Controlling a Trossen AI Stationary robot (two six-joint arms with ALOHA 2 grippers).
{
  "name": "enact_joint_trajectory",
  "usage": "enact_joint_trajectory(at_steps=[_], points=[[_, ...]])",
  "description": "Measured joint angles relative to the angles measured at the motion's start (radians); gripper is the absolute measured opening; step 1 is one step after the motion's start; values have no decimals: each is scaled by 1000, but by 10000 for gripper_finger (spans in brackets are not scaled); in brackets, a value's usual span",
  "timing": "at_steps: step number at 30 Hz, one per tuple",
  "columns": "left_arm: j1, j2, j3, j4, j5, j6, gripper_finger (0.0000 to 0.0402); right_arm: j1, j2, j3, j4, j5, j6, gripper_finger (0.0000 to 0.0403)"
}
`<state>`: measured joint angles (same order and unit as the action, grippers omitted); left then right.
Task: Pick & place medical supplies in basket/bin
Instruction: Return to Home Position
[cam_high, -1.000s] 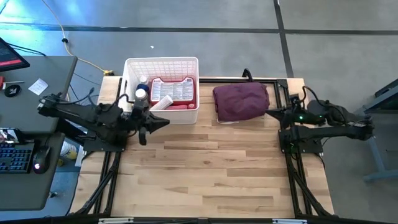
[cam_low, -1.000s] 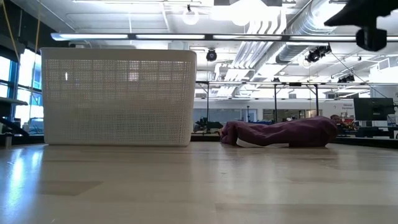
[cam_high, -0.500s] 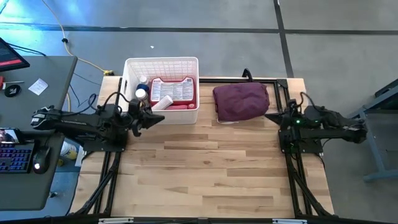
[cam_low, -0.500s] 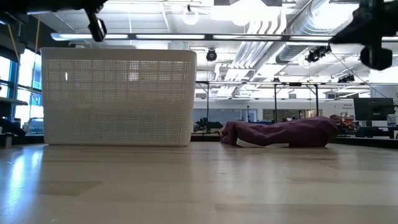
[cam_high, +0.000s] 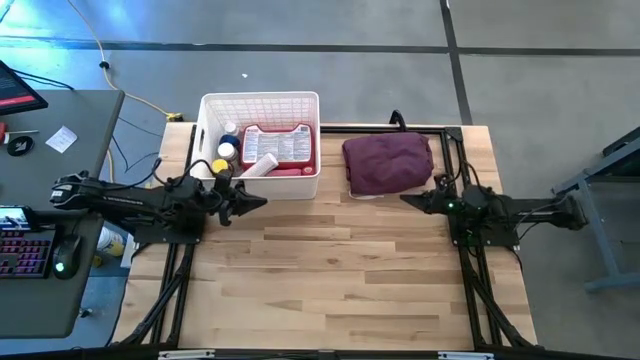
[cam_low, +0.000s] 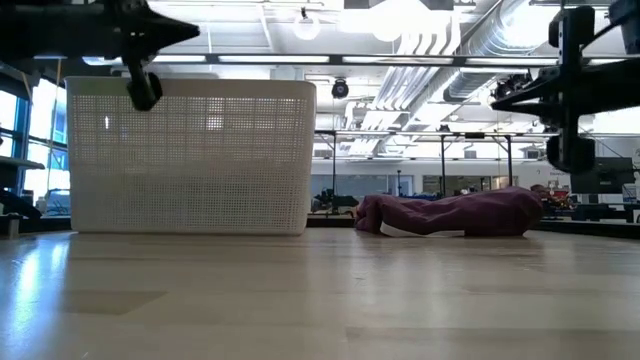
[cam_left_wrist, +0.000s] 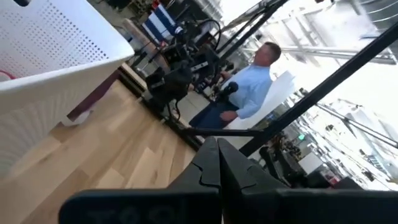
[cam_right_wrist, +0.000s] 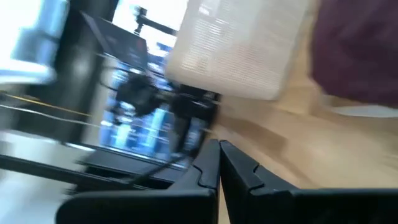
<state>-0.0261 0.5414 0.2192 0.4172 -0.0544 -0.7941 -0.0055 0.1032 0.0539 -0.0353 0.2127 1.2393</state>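
The white lattice basket (cam_high: 260, 103) stands at the table's far left, also in the low view (cam_low: 190, 155). Inside lie the red first-aid case (cam_high: 279, 146), small bottles (cam_high: 228, 150) and a white cylinder (cam_high: 259, 165). My left gripper (cam_high: 258, 203) hovers shut just near of the basket's front wall, its fingers meeting in the left wrist view (cam_left_wrist: 219, 163). My right gripper (cam_high: 406, 198) is shut too (cam_right_wrist: 219, 163), above the table near the maroon cloth bundle's near right corner. Both hold nothing.
The maroon cloth bundle (cam_high: 388, 163) lies right of the basket at the far edge, resting flat on the table (cam_low: 450, 213). Bare wooden tabletop (cam_high: 330, 270) spreads over the near half. A person in a blue shirt (cam_left_wrist: 249, 87) sits in the room beyond the table.
Both arms have come down, as the low view shows. My left gripper has come down almost straight in front of the basket. My right gripper has swung toward the table's left and near side, past the cloth bundle's corner. Nothing on the table has moved.
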Motion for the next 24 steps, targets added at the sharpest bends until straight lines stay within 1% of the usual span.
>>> enact_joint_trajectory(at_steps=[2,3,7,16,22,24], points=[[0,-5,-19,27,-9,-4,21,0,0,-45,103,0,22,0],[0,-10,-33,48,-13,-7,21,0,0,-42,116,2,25,0],[0,-17,-76,111,-31,-30,21,0,-1,-40,109,5,-2,0],[0,-17,-141,117,-28,-91,21,0,0,-40,108,2,2,0],[0,-18,-201,241,-22,-89,22,0,0,-40,108,-63,13,0],[0,-18,-204,240,-26,-85,22,0,0,-40,107,-72,0,0]])
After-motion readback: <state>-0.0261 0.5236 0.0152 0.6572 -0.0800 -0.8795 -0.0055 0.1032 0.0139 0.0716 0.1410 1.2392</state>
